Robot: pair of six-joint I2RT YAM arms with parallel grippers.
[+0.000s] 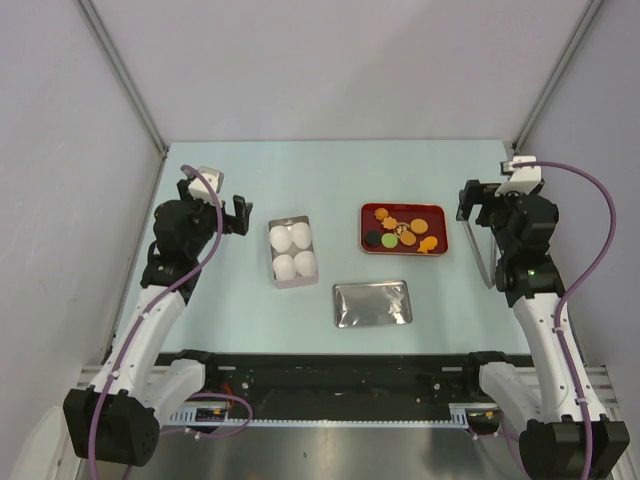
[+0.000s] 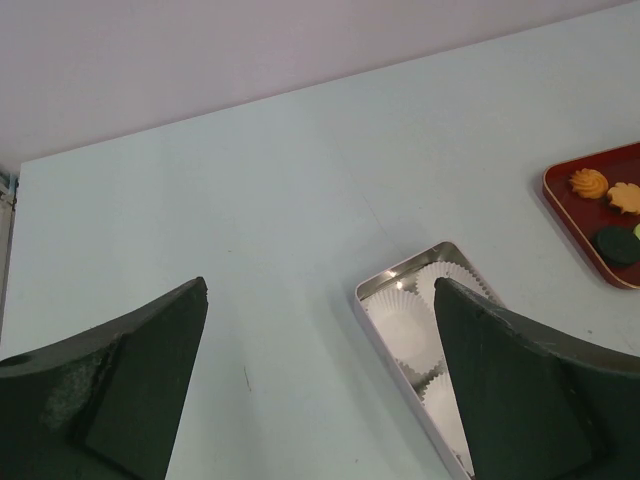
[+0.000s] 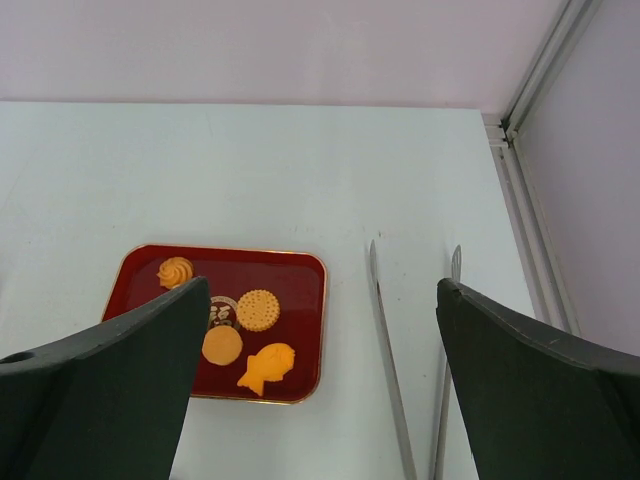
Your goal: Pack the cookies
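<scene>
Top external view: nothing is packed yet. The cookies point(image 1: 402, 231) all lie on the red tray point(image 1: 438, 216), right of the tin point(image 1: 294, 285) with its four empty paper cups point(image 1: 282, 237). My left fingers point(image 2: 130, 390) and right fingers point(image 3: 110, 390) gape wide, holding nothing. Next I'd reach for the tongs point(image 3: 390, 370) lying right of the tray. In the wrist views my fingers hide part of tray and tin; there are perhaps two dark cookies.

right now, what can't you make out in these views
1. Top view: the cookies on the red tray are too small to tell their shapes.
2. Right wrist view: a finger hides the left part of the tray; the tongs run off the bottom edge.
3. Left wrist view: another finger hides the near end of the tin; the right edge cuts the tray.
</scene>
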